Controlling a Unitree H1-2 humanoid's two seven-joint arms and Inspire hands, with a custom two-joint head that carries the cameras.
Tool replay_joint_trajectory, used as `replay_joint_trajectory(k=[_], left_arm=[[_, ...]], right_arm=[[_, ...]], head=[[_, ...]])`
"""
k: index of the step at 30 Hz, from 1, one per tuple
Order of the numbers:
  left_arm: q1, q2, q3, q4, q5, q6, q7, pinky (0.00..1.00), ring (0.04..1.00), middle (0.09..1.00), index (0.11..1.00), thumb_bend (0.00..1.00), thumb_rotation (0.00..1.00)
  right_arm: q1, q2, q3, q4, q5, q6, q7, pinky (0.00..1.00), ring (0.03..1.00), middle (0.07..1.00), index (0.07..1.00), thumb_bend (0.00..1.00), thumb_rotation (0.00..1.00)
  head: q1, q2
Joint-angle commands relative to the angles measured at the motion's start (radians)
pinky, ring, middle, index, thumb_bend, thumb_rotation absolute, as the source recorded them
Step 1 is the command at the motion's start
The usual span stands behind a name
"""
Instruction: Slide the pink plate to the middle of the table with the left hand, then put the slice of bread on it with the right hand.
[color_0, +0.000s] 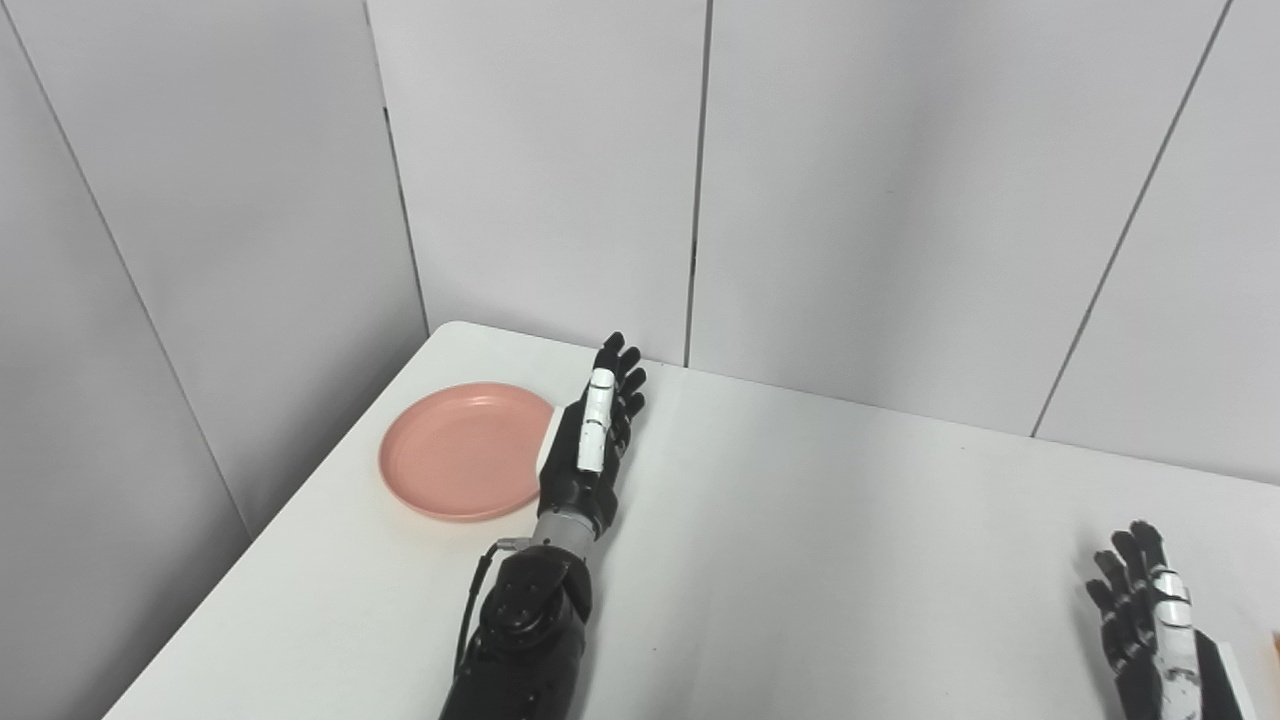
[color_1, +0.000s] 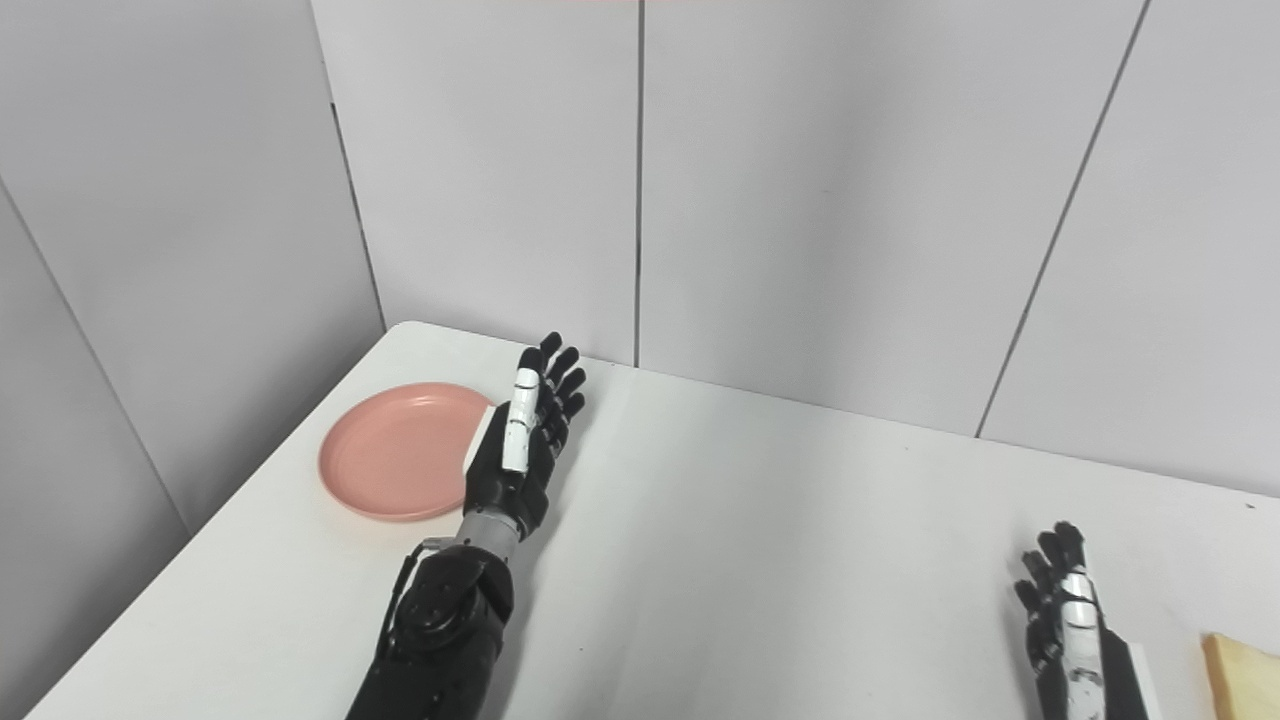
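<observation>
The pink plate (color_0: 460, 450) lies near the table's far left corner. My left hand (color_0: 593, 440) is open, fingers stretched out and on edge, just to the right of the plate's rim and covering its right edge; I cannot tell whether it touches. My right hand (color_1: 1065, 610) is open and empty at the bottom right, above the table. The slice of bread (color_1: 1243, 675) lies at the table's right edge, just right of my right hand; only its corner shows in the right eye view.
The white table (color_0: 820, 520) has its left edge close to the plate. Grey wall panels (color_0: 550, 180) stand right behind the table's far edge.
</observation>
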Motion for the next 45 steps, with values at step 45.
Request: replay_joint_trajectory(k=[45], left_arm=[[-0.018,0.273,0.238,0.046,-0.039,-0.124,0.091,0.91,0.884,0.892,0.896,0.76,1.00]], right_arm=[[-0.016,-0.024,-0.015,-0.071,0.019,-0.034,0.022,1.00,0.979,0.988,1.000,0.64,0.95]], head=[[0.069,0.011]])
